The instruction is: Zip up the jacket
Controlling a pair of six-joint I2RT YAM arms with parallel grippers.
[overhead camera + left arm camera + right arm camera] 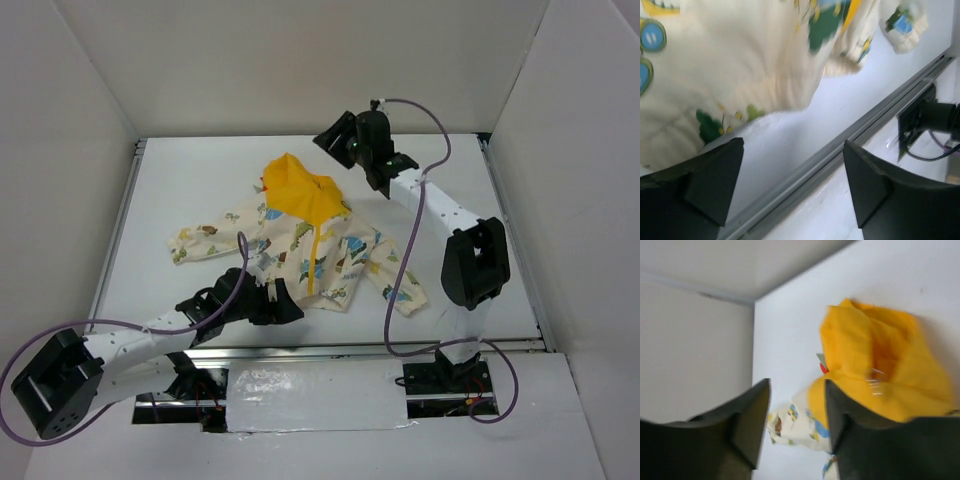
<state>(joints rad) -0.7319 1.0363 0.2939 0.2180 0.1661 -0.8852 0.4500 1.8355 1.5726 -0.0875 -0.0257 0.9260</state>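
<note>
Our left gripper (285,302) stood with its jaws spread wide and nothing between them, low over the table (460,200), just beside the near hem of the jacket (300,245). From its wrist camera we saw cream printed fabric beyond the fingers (715,185) and only bare table in the gap. Our right gripper (335,142) hung above the far side of the table, just past the hood (298,188), with its jaws partly apart, empty and clear of the cloth. We saw the jacket lying spread out in the middle of the table, yellow-orange hood toward the far wall and sleeves out to either side. A yellow zipper trim (318,258) ran from hood to hem. Whether the zipper was closed we could not tell.
</note>
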